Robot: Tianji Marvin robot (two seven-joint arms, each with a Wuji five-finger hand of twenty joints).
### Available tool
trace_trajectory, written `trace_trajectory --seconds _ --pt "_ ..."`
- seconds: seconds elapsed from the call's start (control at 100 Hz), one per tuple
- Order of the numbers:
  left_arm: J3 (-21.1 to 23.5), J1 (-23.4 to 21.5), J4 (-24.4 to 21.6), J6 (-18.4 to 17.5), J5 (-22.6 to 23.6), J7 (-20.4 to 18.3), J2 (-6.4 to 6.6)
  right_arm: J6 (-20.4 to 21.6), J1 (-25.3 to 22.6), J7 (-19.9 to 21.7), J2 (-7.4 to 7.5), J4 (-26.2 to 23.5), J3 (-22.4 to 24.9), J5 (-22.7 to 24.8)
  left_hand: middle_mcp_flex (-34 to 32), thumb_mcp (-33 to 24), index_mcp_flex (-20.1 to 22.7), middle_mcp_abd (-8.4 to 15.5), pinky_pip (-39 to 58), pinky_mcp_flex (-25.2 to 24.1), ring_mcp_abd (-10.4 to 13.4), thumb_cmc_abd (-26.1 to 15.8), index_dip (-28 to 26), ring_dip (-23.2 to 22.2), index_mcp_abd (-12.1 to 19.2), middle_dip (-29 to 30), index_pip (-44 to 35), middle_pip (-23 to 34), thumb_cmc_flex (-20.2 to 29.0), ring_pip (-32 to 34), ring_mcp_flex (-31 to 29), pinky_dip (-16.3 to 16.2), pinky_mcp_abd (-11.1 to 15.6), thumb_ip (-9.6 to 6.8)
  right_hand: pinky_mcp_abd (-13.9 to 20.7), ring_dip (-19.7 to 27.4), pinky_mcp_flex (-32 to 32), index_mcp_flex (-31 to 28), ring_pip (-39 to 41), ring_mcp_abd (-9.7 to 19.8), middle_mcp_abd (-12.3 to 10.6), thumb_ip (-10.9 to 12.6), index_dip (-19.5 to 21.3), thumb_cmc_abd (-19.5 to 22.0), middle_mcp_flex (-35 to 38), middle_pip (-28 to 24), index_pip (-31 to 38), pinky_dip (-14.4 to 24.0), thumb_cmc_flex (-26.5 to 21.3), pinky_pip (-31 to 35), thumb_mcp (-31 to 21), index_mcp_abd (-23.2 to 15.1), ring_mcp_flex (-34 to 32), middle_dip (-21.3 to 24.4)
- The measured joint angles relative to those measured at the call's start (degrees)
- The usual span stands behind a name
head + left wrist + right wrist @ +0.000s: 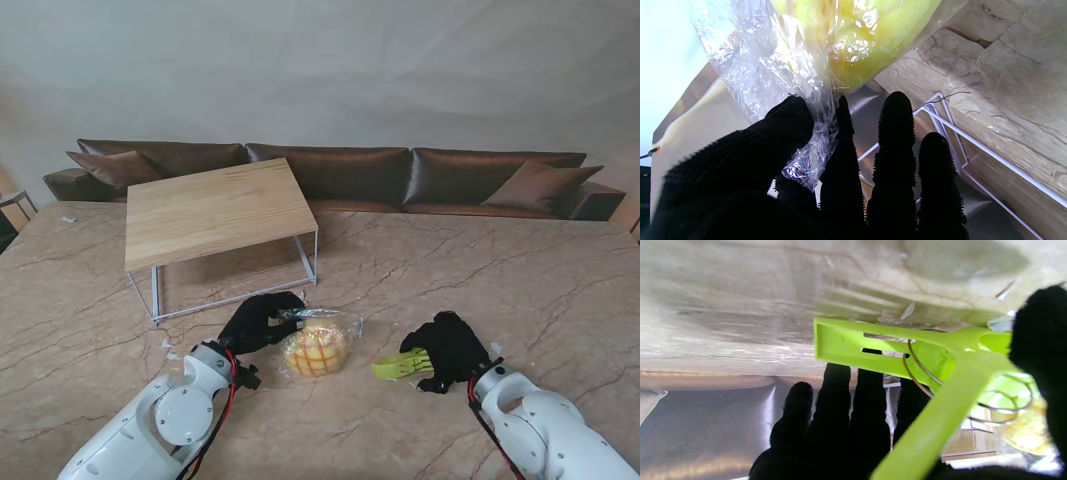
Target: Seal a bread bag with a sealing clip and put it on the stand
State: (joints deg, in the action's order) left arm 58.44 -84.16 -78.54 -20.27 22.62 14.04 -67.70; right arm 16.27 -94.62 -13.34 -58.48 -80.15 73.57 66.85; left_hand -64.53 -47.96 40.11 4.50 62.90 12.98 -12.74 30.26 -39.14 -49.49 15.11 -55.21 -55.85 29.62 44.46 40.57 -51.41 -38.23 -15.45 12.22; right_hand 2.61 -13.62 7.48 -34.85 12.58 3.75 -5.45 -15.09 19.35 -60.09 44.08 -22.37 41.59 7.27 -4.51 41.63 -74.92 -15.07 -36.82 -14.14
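Meanwhile the left hand point(258, 322) pinches the clear bread bag point(318, 343) by its neck on the marble table point(500, 280), near the wooden stand point(215, 208); the right hand point(448, 350) grips the lime-green sealing clip point(398, 367) just beside it.

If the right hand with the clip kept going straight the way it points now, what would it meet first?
The right hand points its green sealing clip toward the robot's left. First in that line is probably the bread bag that the left hand pinches by the neck; table height is hard to judge.
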Motion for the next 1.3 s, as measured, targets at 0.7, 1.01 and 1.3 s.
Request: trace_trajectory --seconds 0.7,1.01,1.3 --pt "0.18 -0.21 0.02 -0.17 -0.03 0.03 -0.01 -5.68 7.54 -4.49 0.56 5.79 -9.13 -0.61 0.0 0.0 0.01 0.0 0.0 -0.43 0.0 0.0 0.07 0.0 0.0 -0.01 0.0 0.0 0.0 -0.66 0.0 0.0 0.0 0.0 -6.08 -21.87 9.0 -5.21 17.92 -2.77 -0.72 -9.25 -6.33 4.0 8.11 -14.56 9.9 19.1 -8.75 14.23 2.94 -6.23 -8.68 -18.56" --pt "0.49 -0.26 0.09 -0.27 -0.42 -0.48 0.01 -4.85 10.3 -3.4 0.19 7.57 -10.59 -3.38 0.0 0.0 0.01 0.0 0.0 -0.43 0.0 0.0 0.1 0.0 0.0 -0.01 0.01 0.0 0.0 -0.67 0.0 0.0 0.0 0.0 -6.35 -17.02 18.6 -17.37 13.26 -1.48 -2.61 -10.86 28.16 -6.46 15.47 -12.06 9.65 21.96 -8.34 17.59 0.92 -7.4 -14.16 -8.42" --pt "0.61 -0.26 0.21 -0.47 -0.62 -0.69 0.02 -4.23 12.69 -1.07 0.08 8.44 -11.94 -6.01 0.0 0.0 0.01 0.0 0.0 -0.43 0.0 0.0 0.16 0.01 0.0 -0.01 0.01 0.0 0.0 -0.67 0.0 -0.01 0.0 0.0 -11.14 -21.4 31.89 -24.44 13.1 -1.77 -2.61 -9.79 40.71 -11.3 22.18 -10.8 5.71 26.1 -8.64 29.11 -2.08 -7.4 -19.73 -11.96"
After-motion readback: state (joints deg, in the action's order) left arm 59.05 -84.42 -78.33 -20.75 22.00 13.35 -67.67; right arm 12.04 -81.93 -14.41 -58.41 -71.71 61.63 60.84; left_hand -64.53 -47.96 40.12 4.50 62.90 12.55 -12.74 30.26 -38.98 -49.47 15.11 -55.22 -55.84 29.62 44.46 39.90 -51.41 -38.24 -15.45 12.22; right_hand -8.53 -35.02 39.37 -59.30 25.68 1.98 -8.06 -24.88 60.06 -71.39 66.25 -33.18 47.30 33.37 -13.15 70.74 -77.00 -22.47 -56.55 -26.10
